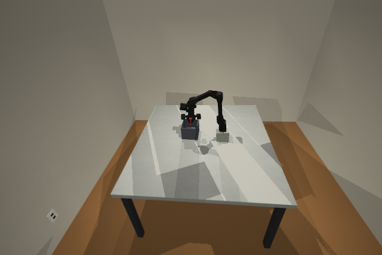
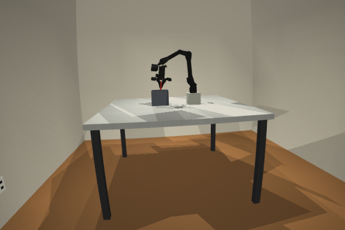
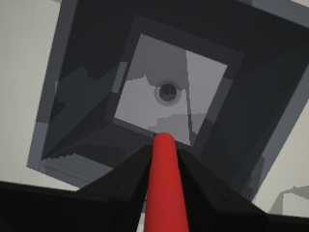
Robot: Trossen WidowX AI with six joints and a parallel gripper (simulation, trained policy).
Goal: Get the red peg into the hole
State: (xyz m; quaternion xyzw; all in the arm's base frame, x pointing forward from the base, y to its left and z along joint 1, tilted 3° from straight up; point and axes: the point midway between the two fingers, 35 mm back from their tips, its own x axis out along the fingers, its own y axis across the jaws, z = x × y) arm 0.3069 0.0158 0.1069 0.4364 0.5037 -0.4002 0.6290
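Observation:
The red peg (image 1: 190,120) (image 2: 160,85) (image 3: 165,193) is held about upright, tip down. My gripper (image 1: 190,123) (image 2: 160,87) (image 3: 163,155) is shut on it, just above the open box. The dark grey box (image 1: 189,133) (image 2: 159,98) (image 3: 44,108) stands on the table, its open top facing up. In the wrist view the light plate (image 3: 140,103) lies at the box's bottom, with a round dark hole (image 3: 168,92) near its middle. The peg's tip shows below the hole in that view, over the plate's lower edge. In the exterior view the lowest part of the peg reaches about the box's rim.
The arm's pale base block (image 1: 222,137) (image 2: 193,98) stands on the table (image 1: 144,184) (image 2: 125,120) to the right of the box. The arm (image 1: 219,107) (image 2: 189,68) arches from it over to the box. The box's four walls surround the plate.

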